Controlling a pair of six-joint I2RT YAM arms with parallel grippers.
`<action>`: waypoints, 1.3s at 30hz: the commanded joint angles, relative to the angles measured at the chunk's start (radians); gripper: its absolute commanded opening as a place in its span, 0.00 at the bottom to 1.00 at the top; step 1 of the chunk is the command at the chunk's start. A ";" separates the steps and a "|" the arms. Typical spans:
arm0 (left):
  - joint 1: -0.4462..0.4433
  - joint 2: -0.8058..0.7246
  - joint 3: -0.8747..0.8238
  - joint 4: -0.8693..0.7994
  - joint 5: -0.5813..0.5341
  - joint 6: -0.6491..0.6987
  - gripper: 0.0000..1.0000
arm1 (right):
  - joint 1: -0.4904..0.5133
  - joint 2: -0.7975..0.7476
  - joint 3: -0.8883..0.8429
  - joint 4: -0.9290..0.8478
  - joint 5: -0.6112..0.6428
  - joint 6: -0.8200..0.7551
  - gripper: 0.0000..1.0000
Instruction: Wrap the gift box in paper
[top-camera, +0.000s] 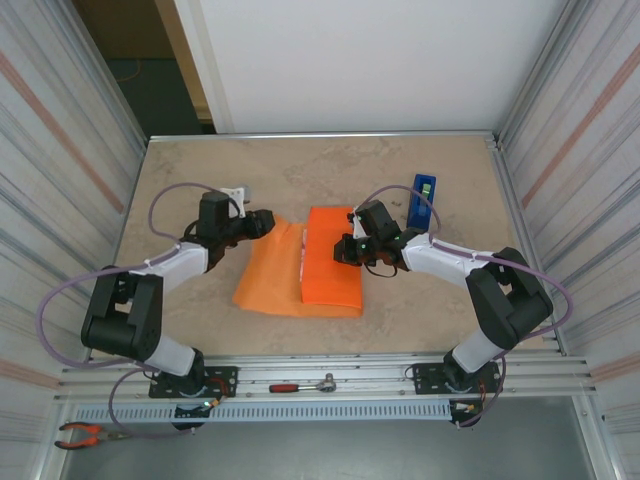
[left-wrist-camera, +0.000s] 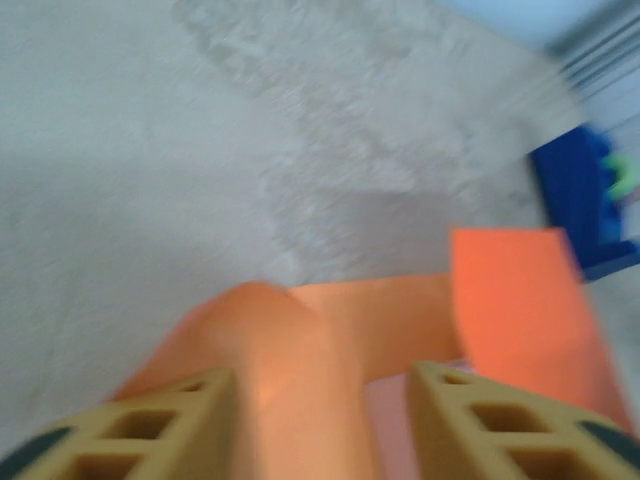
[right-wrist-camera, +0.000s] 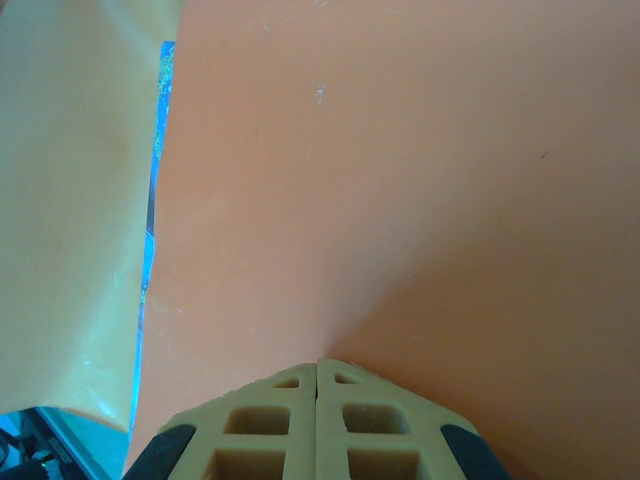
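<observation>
Although the right-hand flap of the paper (top-camera: 325, 287) already lies folded flat across the middle, the wrapping looks about half done at best. The gift box (top-camera: 302, 264) sits near the centre of the table (top-camera: 200, 180), almost wholly covered; what seems to be a thin pale sliver of it shows in the seam between the two flaps in the overhead view. The right gripper (top-camera: 347, 250) has its fingers pressed together with nothing between them, and its tip bears down on the folded flap, apparently pinning it to the box. The left gripper (top-camera: 263, 222) is at the far corner of the left flap, which slopes away, paler, and is not yet brought over. Its wrist camera shows its fingers (left-wrist-camera: 175, 425) apart with a hump of paper rising between them. The sheet touches one finger while a gap stands beside the other, so they look parted rather than clamped. By this reading, what remains is to draw the left flap over so it overlaps the right one, fix the seam, and close both open ends. A blue tape dispenser (top-camera: 421, 200) stands near the right gripper, on its far side, untouched. The folded bundle's long axis runs from the near edge toward the far wall, tilted slightly, and the seam follows it, so the open ends face near and far. Which way the box itself points cannot be told under the cover.
</observation>
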 joint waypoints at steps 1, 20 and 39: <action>0.008 0.024 -0.022 0.186 0.145 -0.107 0.62 | 0.015 0.029 -0.015 -0.085 0.034 -0.032 0.00; -0.008 -0.209 -0.171 -0.459 -0.495 -0.293 0.75 | 0.018 0.026 -0.017 -0.083 0.033 -0.028 0.00; -0.241 -0.152 -0.270 -0.098 -0.441 -0.200 0.74 | 0.019 0.018 -0.014 -0.094 0.037 -0.031 0.00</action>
